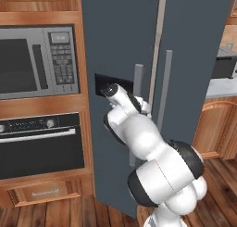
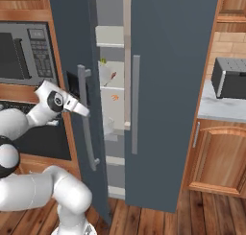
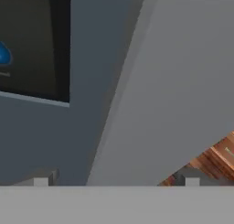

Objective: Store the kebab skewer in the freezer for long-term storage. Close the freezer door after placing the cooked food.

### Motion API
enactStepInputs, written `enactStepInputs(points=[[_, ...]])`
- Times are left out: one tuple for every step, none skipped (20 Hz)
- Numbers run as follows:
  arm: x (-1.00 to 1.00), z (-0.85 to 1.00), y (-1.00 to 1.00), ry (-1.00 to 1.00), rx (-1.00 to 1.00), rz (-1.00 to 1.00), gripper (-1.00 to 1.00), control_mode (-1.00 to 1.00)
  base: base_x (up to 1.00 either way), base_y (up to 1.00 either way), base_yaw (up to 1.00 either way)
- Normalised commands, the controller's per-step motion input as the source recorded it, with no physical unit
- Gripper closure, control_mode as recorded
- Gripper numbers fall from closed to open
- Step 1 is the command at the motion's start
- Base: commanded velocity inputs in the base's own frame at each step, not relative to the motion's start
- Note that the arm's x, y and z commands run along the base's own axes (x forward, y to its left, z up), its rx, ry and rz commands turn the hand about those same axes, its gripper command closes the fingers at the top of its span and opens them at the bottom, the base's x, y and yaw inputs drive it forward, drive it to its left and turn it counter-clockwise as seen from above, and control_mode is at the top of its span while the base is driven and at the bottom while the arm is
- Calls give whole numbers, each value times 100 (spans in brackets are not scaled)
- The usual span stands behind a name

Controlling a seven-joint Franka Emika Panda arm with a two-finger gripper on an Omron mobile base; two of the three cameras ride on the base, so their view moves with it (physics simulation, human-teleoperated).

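The freezer door (image 2: 72, 37) stands ajar, its black dispenser panel (image 1: 104, 82) and grey bar handle (image 2: 85, 119) facing me. Through the gap, pale freezer (image 2: 111, 37) shelves show, with a thin reddish piece (image 2: 112, 76) that looks like the kebab skewer on one of them. My gripper (image 2: 84, 111) is open and holds nothing; it sits right against the door's outer face beside the handle, at panel height. In the hand view the fingertips (image 3: 41, 181) stand wide apart, with the handle (image 3: 173, 104) running diagonally just ahead and the panel (image 3: 32, 45) at upper left.
The plain right fridge door (image 2: 173, 85) is shut. A steel microwave (image 1: 37, 59) and black oven (image 1: 41, 147) sit in the wooden wall to the left. At the right, a counter (image 2: 216, 109) carries a dark appliance (image 2: 230, 78). A small orange piece (image 2: 115, 97) lies inside.
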Motion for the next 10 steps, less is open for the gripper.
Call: enactStepInputs(points=[[52, 10, -56, -10, 19, 28, -100, -100, 0, 0, 0], [55, 11, -55, -9, 19, 30, -100, -100, 0, 0, 0], [54, 9, -62, -6, 17, 31, -100, -100, 0, 0, 0], [54, 6, -65, -5, 16, 31, -100, -100, 0, 0, 0], [52, 6, -65, -2, 14, 31, -100, -100, 0, 0, 0], [49, 1, -60, -2, 12, 31, -100, -100, 0, 0, 0], [48, 0, -54, -4, 10, 30, -100, -100, 0, 0, 0], [50, 0, -51, -5, 9, 30, -100, -100, 0, 0, 0], [54, 0, -49, -2, 9, 29, -100, -100, 0, 0, 0], [53, 0, -49, -1, 8, 27, -100, -100, 0, 0, 0]])
